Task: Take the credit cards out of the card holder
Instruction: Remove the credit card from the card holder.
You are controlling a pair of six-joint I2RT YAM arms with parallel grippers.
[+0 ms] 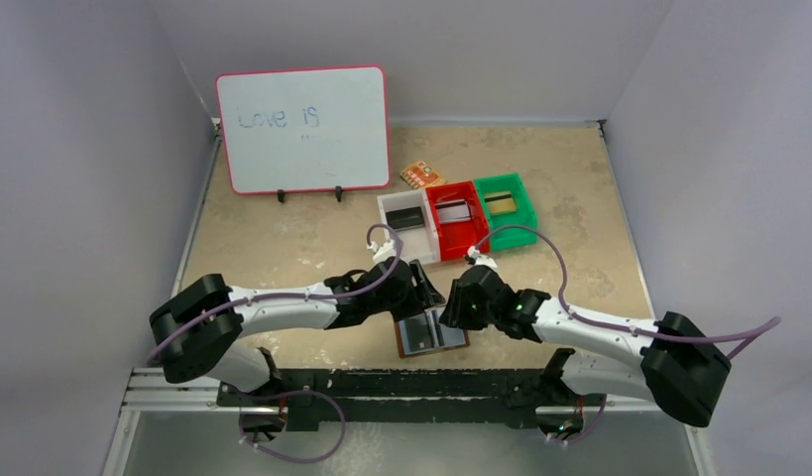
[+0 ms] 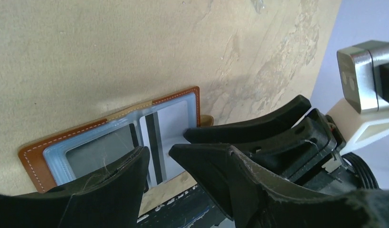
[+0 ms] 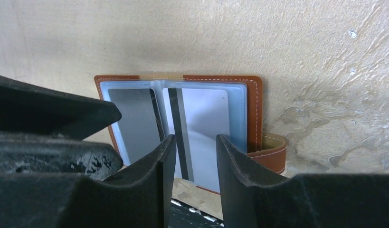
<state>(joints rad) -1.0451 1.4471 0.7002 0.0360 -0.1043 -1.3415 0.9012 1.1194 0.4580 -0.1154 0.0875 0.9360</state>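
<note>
The brown card holder point(image 1: 428, 335) lies open and flat near the table's front edge, its pale blue pockets facing up. In the right wrist view the card holder point(image 3: 255, 114) holds a grey card point(image 3: 133, 123) in its left pocket and a silvery card with a dark stripe point(image 3: 204, 123) in its right pocket. The left wrist view shows the same holder point(image 2: 33, 159) and striped card point(image 2: 168, 123). My left gripper point(image 2: 156, 153) and right gripper point(image 3: 194, 138) are both open and empty, close together just over the holder's far side.
A white bin point(image 1: 386, 210), a red bin point(image 1: 449, 188) and a green bin point(image 1: 525, 198) stand side by side behind the grippers, each with a card inside. An orange patterned packet point(image 1: 421, 175) lies behind them. A whiteboard point(image 1: 302, 129) stands at the back left.
</note>
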